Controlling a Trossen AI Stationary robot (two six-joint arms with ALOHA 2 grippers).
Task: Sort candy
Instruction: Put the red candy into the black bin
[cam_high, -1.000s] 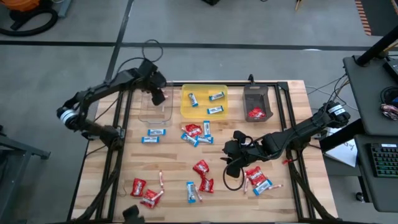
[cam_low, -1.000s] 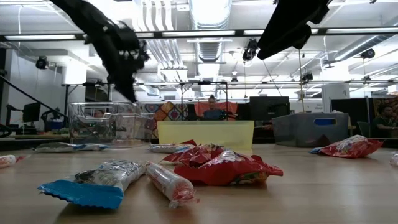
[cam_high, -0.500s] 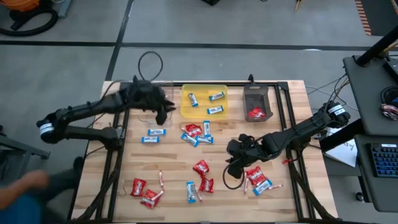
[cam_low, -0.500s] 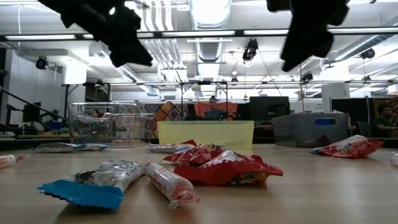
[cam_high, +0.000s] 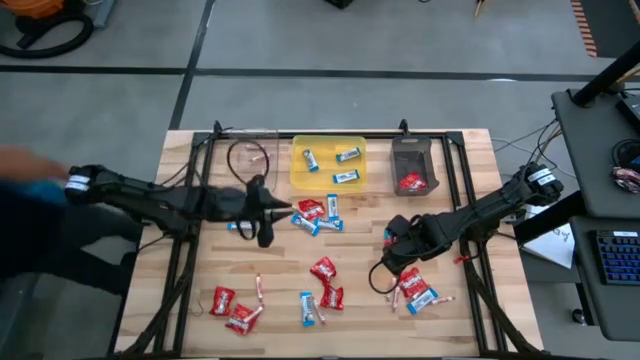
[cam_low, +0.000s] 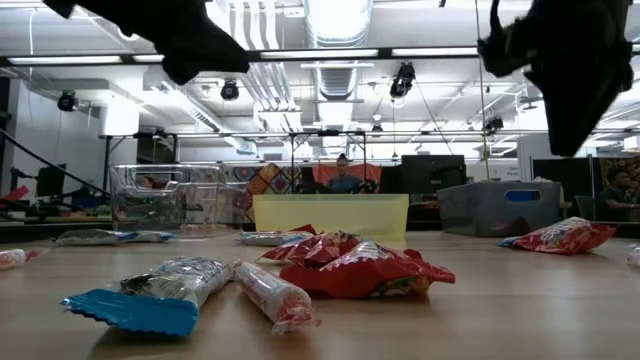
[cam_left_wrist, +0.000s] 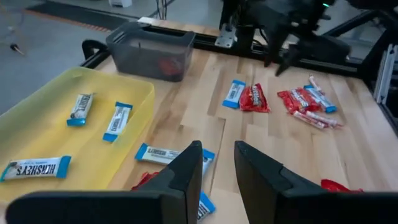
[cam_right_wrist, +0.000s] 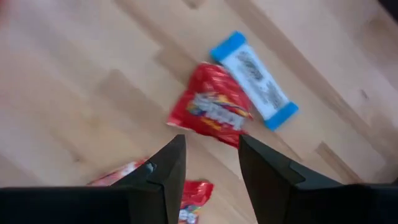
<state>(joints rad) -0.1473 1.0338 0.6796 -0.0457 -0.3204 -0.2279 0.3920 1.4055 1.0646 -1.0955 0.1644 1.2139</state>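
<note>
Candy lies loose on the wooden table: a mixed heap (cam_high: 315, 212) at the centre, red packets (cam_high: 326, 270) nearer the front, and another heap (cam_high: 415, 287) at the near right. My left gripper (cam_high: 272, 210) (cam_left_wrist: 217, 155) hangs slightly open and nearly level just left of the centre heap, pointing at it, with nothing between its fingers. My right gripper (cam_high: 398, 258) (cam_right_wrist: 211, 149) points down, open, above a red packet (cam_right_wrist: 211, 112) and a blue-and-white bar (cam_right_wrist: 254, 78) just beyond the near-right heap. Neither gripper touches anything.
Along the far edge stand a clear tray (cam_high: 240, 172), a yellow tray (cam_high: 300, 182) holding three blue-and-white bars, and a dark tray (cam_high: 428, 150) holding red candy. More candy lies near the front left (cam_high: 232, 310). A person's blurred sleeve (cam_high: 25, 170) shows at the left.
My left gripper has swung from over the clear tray toward the table's near side and middle, and has tipped up to nearly level beside the centre heap. My right gripper has tipped down, rolled, and shifted a little toward the near-right heap.
</note>
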